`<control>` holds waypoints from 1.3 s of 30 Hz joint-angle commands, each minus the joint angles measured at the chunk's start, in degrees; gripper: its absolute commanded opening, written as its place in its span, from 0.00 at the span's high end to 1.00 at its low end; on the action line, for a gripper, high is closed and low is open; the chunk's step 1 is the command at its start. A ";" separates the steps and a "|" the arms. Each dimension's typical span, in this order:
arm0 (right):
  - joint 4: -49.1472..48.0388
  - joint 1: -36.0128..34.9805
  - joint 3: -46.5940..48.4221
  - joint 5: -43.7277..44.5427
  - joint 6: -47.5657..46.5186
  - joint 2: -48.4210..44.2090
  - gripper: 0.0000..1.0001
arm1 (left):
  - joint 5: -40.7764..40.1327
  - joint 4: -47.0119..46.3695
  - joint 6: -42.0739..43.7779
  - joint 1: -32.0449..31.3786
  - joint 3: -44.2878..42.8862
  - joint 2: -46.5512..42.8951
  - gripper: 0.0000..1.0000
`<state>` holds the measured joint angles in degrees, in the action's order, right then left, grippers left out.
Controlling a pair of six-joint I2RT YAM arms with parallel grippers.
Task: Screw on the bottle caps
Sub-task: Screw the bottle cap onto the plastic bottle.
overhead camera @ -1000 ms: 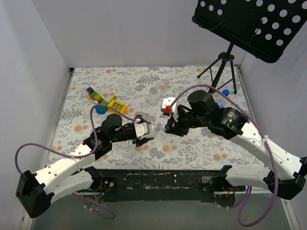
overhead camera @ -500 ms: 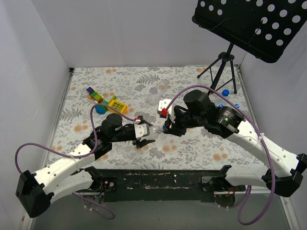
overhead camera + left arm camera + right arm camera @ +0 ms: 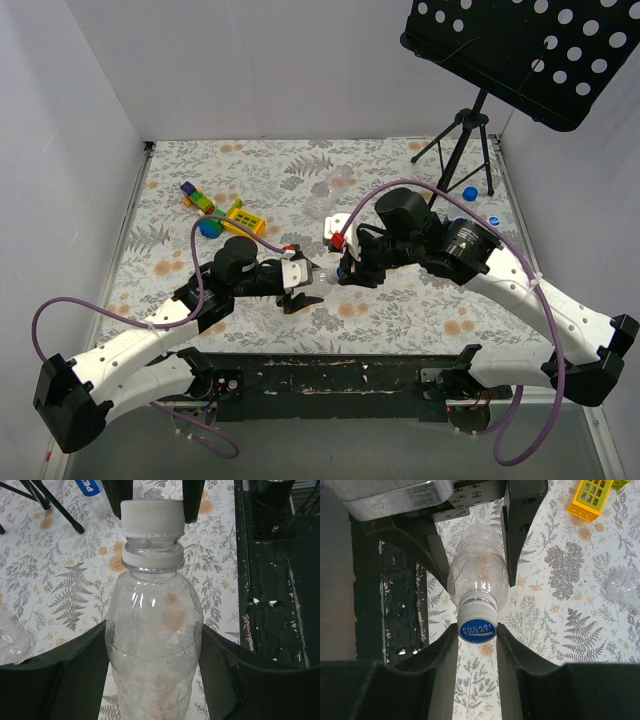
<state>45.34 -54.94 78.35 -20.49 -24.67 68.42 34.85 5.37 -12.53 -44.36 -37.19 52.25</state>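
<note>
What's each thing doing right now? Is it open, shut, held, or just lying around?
clear bottle: held by the left pincer, cap on its neck.
Pocari Sweat cap: on the neck, pinched by the right pincer; tightness can't be told.
left pincer: shut on the bottle.
right pincer: shut on the cap.
loose blue cap: lying loose, on no bottle.

The bottle (image 3: pixel 152 630) is clear, glossy plastic, creased and slightly clouded. Its cap (image 3: pixel 152 517) is white matt plastic with a ribbed side and a smooth blue printed top. The left end effector (image 3: pixel 152 645) and right end effector (image 3: pixel 477 632) have matt black plastic fingers. The counter (image 3: pixel 420 300) looks matt, cloth-like and flower-printed.
</note>
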 commanded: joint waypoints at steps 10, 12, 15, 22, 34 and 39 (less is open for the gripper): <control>7.04 -1.49 2.51 -4.38 -6.27 2.77 0.81 | 13.57 -4.66 -3.46 -0.20 -3.15 1.62 0.68; 7.13 -1.58 2.78 -4.47 -6.36 3.29 0.82 | 14.28 -7.10 -4.95 -0.20 -2.72 2.24 0.69; 7.13 -1.66 3.65 -2.98 -4.61 4.52 0.85 | 12.10 -10.10 -6.71 -0.20 -2.01 2.51 0.70; 6.08 -1.66 4.80 5.54 3.47 6.72 0.86 | 0.76 -17.31 -7.86 -1.34 2.12 -0.21 0.71; 7.92 -1.58 8.66 7.57 12.88 9.88 0.88 | -11.82 -18.99 -3.11 -6.97 4.85 -1.36 0.77; 9.41 -1.66 10.86 8.10 17.01 11.99 0.88 | -14.72 -18.81 -2.32 -7.93 4.93 -1.19 0.79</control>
<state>55.46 -55.94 86.76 -12.53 -12.95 77.60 21.56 -4.43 -16.80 -50.63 -31.29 53.63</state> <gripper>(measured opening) 0.391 0.618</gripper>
